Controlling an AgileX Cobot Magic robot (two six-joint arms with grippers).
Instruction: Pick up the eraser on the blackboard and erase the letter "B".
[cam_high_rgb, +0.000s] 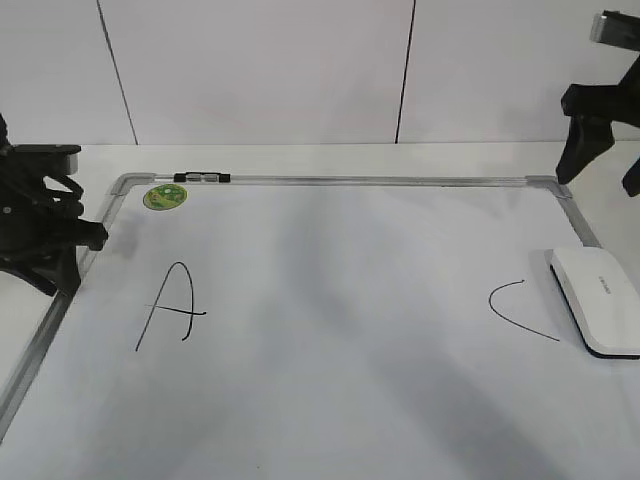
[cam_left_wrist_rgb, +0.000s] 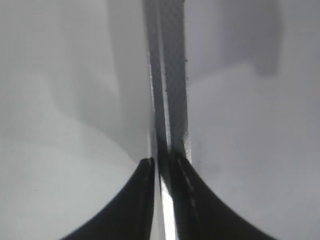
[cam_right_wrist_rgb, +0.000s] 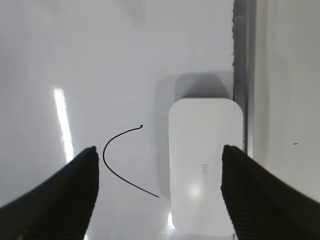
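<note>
The blackboard (cam_high_rgb: 340, 260) is a white board with a grey frame lying flat. The white eraser (cam_high_rgb: 597, 298) lies on its right edge, next to the frame. It also shows in the right wrist view (cam_right_wrist_rgb: 205, 165). My right gripper (cam_high_rgb: 605, 170) hangs open above it, with the eraser under the right half of the jaw gap (cam_right_wrist_rgb: 159, 150). My left gripper (cam_high_rgb: 88, 236) is slightly open and empty over the board's left frame rail (cam_left_wrist_rgb: 172, 100), jaws (cam_left_wrist_rgb: 161, 165). No letter "B" shows in any view. The board between the "A" and the "C" is blank.
A large "A" (cam_high_rgb: 172, 305) is drawn at the left and a curved "C" (cam_high_rgb: 515, 308) just left of the eraser, also in the right wrist view (cam_right_wrist_rgb: 120, 160). A round green magnet (cam_high_rgb: 165, 196) and a black clip (cam_high_rgb: 201, 177) sit at the far left corner.
</note>
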